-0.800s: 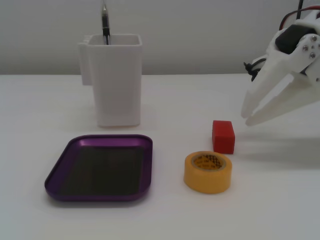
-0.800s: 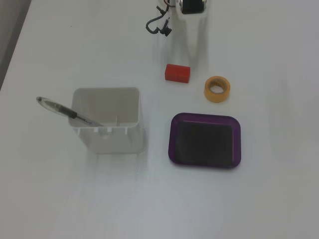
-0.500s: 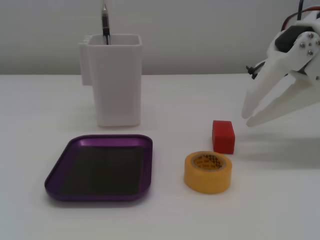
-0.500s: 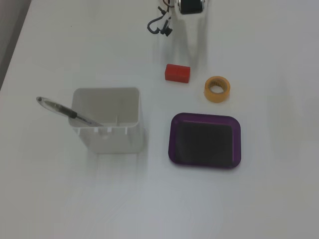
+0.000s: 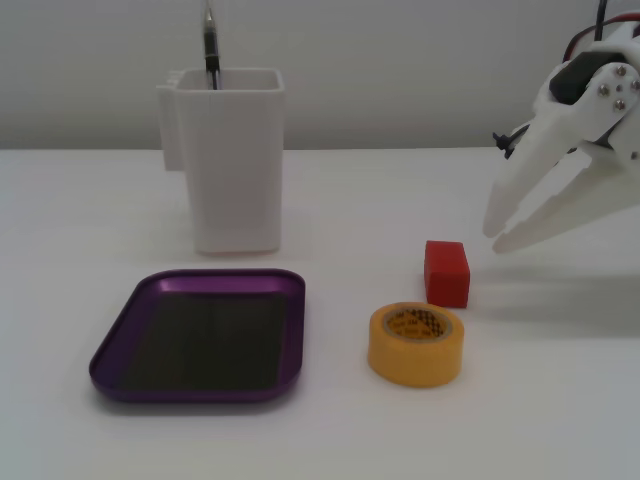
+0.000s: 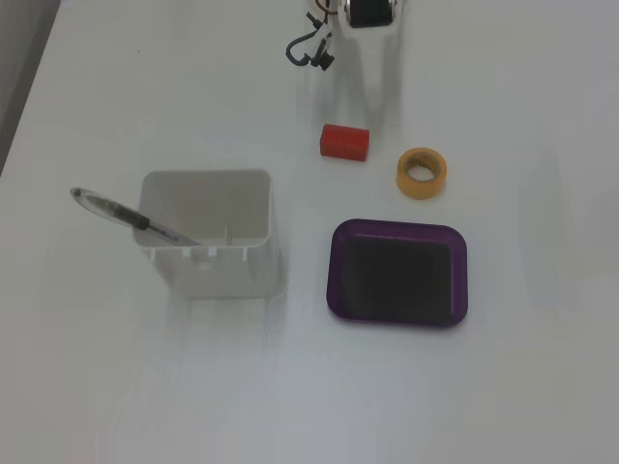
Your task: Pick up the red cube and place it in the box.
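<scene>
The red cube [image 5: 446, 272] lies on the white table, just behind the yellow tape roll; it also shows in the other fixed view [image 6: 344, 141]. The box [image 5: 203, 334] is a shallow purple tray with a dark bottom, empty, to the cube's left in this fixed view; in the other fixed view it lies below and to the right of the cube [image 6: 397, 272]. My white gripper [image 5: 494, 236] hangs above the table to the right of the cube, fingertips together, holding nothing. In the view from above, my pale gripper and a dark part of the arm [image 6: 368, 12] show at the top.
A yellow tape roll [image 5: 416, 344] lies in front of the cube, seen also from above [image 6: 422, 173]. A tall white square container [image 5: 226, 160] with a pen [image 6: 131, 217] in it stands behind the tray. A black cable loop [image 6: 308, 50] lies near the arm.
</scene>
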